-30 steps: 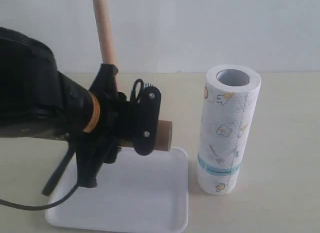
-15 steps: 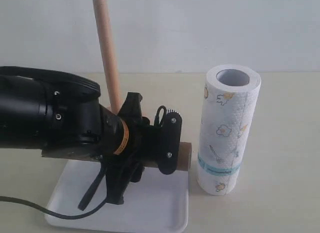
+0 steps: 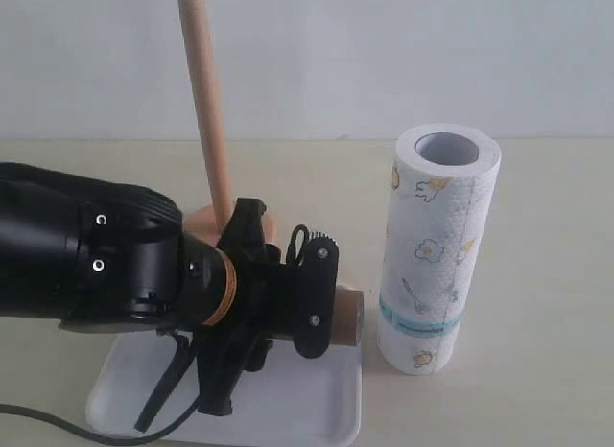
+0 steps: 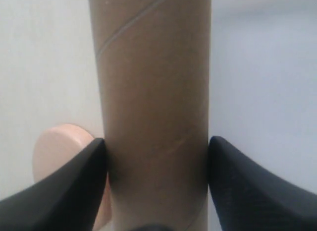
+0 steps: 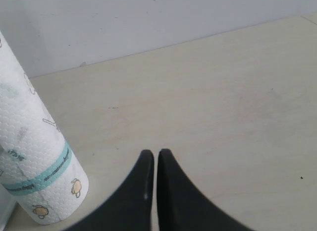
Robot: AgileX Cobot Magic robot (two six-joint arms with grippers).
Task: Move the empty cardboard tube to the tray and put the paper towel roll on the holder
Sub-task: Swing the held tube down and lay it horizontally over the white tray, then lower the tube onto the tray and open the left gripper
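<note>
The left tool (image 4: 156, 147) squeezes the empty cardboard tube (image 4: 153, 92) from both sides, flat and low over the tray (image 3: 331, 409). One end hangs right over the tray's rim. If it is let go here, it could roll off onto the worktop (image 3: 537, 274) or bump the paper towel roll (image 3: 432, 255) just beside the tray. The tube is plain brown and slim, with a thin spiral seam. The right tool (image 5: 151, 164) is pinched closed, holding nothing.

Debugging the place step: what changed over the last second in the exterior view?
The left gripper, shut on the empty cardboard tube throughout, came down and a little toward the paper towel roll. This lowered the tube, held level, to just over the tray; contact cannot be told. No release yet. Unchanged: the roll upright beside the tray, the holder bare, the tray in place.
</note>
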